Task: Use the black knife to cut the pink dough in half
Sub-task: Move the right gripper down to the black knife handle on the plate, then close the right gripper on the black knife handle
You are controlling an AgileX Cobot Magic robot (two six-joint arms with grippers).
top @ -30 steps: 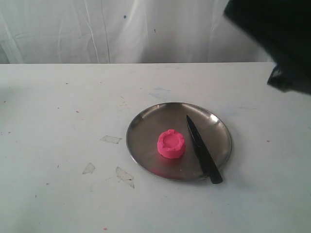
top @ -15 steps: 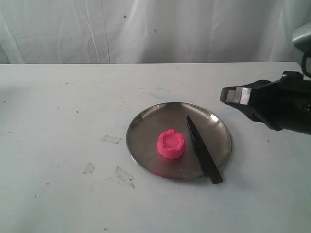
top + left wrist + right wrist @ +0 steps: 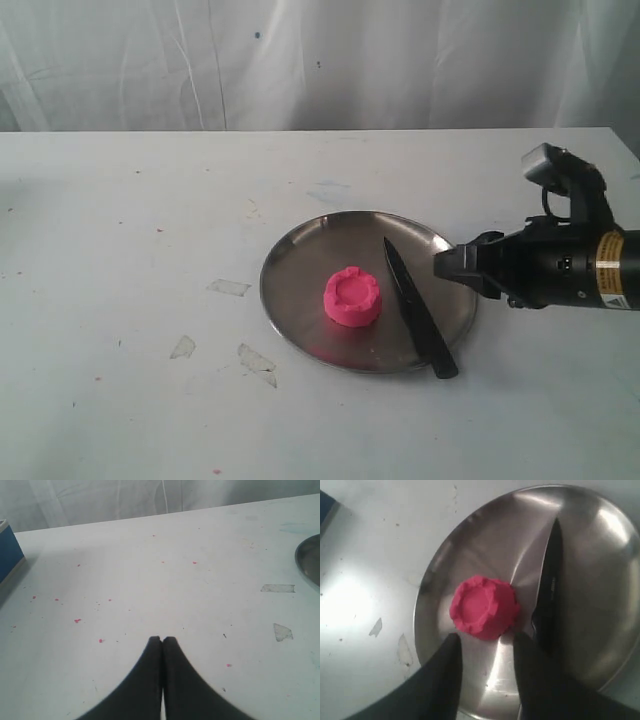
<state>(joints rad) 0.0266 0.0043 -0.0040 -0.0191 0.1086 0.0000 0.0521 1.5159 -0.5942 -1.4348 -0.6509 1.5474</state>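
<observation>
R claw [image 3: 447,266], parted & empty, is hanging at plate's [image 3: 300,262] 3 o'clock, risking bumping pink dough [image 3: 352,296] while grabbing black knife [image 3: 420,318]. L claw [image 3: 162,641] is sitting closed.

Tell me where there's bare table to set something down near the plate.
Bare table runs left of the steel plate, past the tape scraps, and along the near edge. Crowded: the plate holds the pink dough and black knife, and the right gripper hangs over its right rim.
</observation>
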